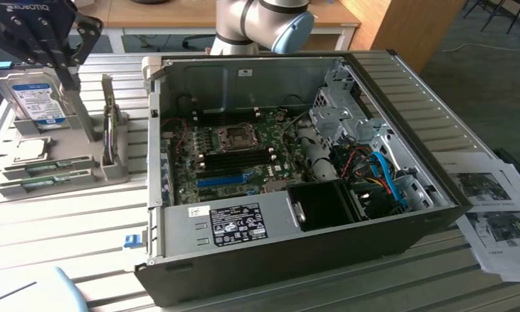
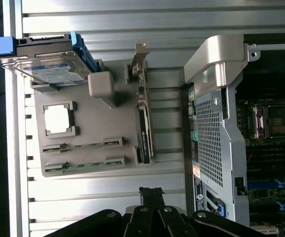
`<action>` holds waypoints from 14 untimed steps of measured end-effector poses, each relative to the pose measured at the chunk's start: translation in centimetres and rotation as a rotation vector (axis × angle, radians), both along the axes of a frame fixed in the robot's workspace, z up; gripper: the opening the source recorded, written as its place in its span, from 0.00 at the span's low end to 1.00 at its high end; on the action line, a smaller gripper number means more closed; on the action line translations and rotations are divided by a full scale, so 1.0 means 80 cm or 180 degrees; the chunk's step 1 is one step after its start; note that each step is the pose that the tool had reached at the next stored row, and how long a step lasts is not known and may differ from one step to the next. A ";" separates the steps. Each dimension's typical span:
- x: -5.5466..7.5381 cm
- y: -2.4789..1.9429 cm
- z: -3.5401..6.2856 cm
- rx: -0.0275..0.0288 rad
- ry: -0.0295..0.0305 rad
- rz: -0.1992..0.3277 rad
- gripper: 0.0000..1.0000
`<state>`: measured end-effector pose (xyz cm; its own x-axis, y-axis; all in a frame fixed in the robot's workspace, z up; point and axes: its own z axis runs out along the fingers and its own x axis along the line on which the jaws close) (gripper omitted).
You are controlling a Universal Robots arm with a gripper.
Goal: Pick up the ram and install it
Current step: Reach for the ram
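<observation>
Gripper point(image 2: 151, 192) fingers together, empty, over tray point(image 2: 102, 123). 2 ram sticks point(image 1: 47, 167) sit parallel in tray slots beside CPU point(image 1: 30, 149). Judged light, stiff, fragile; take by long edges mid-length, clear of chips, contacts.

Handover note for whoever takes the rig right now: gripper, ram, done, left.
Gripper: shut, empty, hanging above the grey tray near the hard drive, touching nothing.
Ram: one ram stick and a second ram stick lie in the tray's slots, on the exterior view's left of the open PC case.
Done: nothing; neither stick is lifted.
Left: the whole job, picking up a stick and seating it on the motherboard.
</observation>
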<state>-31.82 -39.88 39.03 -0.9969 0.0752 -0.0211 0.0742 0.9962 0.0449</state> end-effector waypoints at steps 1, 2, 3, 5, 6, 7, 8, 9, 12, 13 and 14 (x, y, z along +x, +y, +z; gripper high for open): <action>-0.003 0.0000 0.000 0.0000 0.0000 0.0000 0.09; -0.006 0.0000 0.000 0.0000 0.0000 0.0000 0.09; -0.009 0.0000 0.000 0.0000 0.0000 0.0000 0.09; -0.014 0.0000 0.000 0.0000 0.0000 0.0000 0.09; -0.017 0.0000 0.000 0.0000 0.0000 0.0000 0.09; -0.020 0.0000 0.000 0.0000 0.0000 0.0000 0.09; -0.022 0.0000 0.000 0.0000 0.0000 0.0000 0.09; -0.025 0.0000 0.000 0.0000 0.0000 0.0000 0.09; -0.034 0.0000 -0.001 0.0000 0.0000 0.0000 0.09; -0.036 0.0000 -0.001 0.0000 0.0000 0.0000 0.09; -0.039 0.0000 -0.001 0.0000 0.0000 0.0000 0.09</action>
